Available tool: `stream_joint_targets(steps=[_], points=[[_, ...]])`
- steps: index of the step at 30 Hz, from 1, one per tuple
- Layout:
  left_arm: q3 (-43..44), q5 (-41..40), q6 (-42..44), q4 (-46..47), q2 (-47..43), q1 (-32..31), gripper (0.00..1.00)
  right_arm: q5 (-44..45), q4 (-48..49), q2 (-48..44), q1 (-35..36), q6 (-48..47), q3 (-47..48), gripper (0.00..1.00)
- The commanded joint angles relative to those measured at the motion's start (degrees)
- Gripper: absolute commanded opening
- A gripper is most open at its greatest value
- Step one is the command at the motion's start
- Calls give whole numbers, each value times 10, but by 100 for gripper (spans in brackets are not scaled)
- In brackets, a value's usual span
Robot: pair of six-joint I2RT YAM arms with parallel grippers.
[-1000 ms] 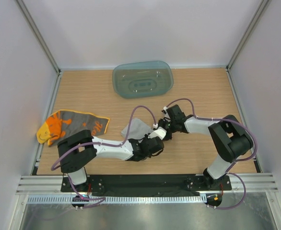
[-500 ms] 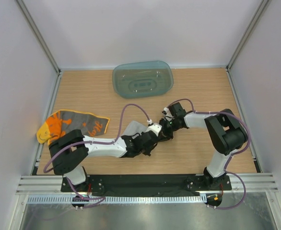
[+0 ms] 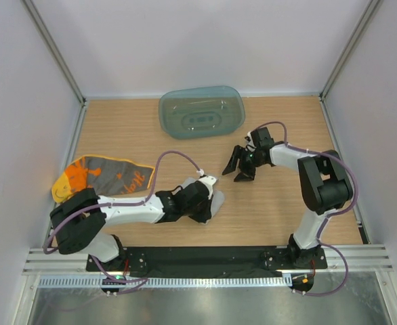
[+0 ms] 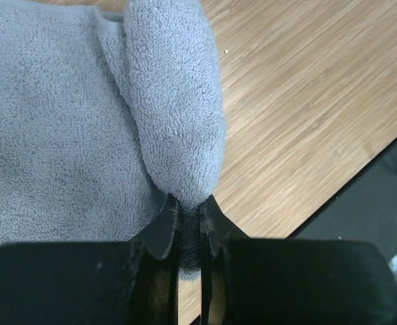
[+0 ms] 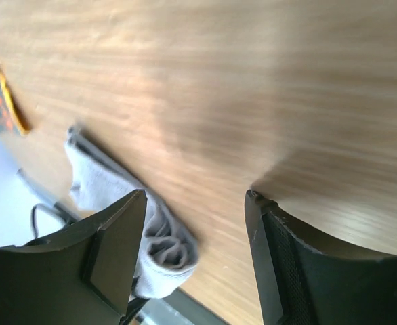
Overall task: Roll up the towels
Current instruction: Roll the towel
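Left gripper (image 4: pixel 189 211): pinching a rolled fold of the grey towel (image 4: pixel 63 135), near-centre of the table.
Right gripper (image 3: pixel 237 172): hanging released, jaws spread, far-right of that towel and apart from it.
Yellow-orange towel (image 3: pixel 103 176): lying at the left edge.

Lit brightly and evenly from above in the top view, with only faint shadows under the arms on the table (image 3: pixel 117 128). Crisp on the grey towel (image 4: pixel 63 135) in the left wrist view, dark at the near edge. Blurred and streaky in the right wrist view, softly shadowed beside the right gripper (image 5: pixel 195 203).
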Motion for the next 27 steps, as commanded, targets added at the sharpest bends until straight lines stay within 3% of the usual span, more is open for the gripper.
stream_joint_targets(steps=[1,8,13,20,27], points=[[-17,68,-27,46,-31,27,0,121,-65,-24,-19,-45,27,67],[-76,196,-118,181,-46,136,0,154,-87,-127,-26,-55,-4,67],[-82,202,-191,194,-17,177,0,91,-59,-202,-24,-32,-76,68],[-164,229,-349,374,11,211,0,-5,124,-292,36,42,-183,71],[-237,165,-422,454,12,212,0,-10,253,-223,98,84,-208,71]])
